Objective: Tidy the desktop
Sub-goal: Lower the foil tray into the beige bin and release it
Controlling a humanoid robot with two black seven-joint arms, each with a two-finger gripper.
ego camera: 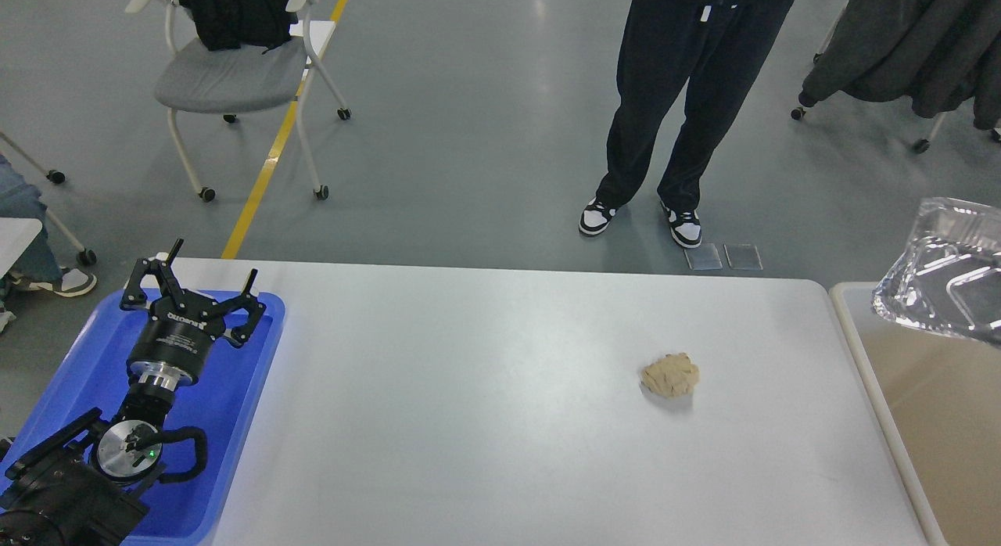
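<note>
The desktop (469,405) is a large whitish-grey tabletop that fills the middle of the head view. A crumpled beige paper ball (670,375) lies on it right of centre. My left gripper (213,263) is open and empty, its fingers spread, hovering over the far end of the blue tray (246,389) at the table's left edge. It is far from the paper ball. My right gripper is out of view.
A beige cream-rimmed bin (950,429) stands at the table's right end. A crumpled clear foil container (942,272) hangs over the bin at the right edge; what holds it is out of frame. A person (676,100) stands beyond the table, with chairs (235,77) behind.
</note>
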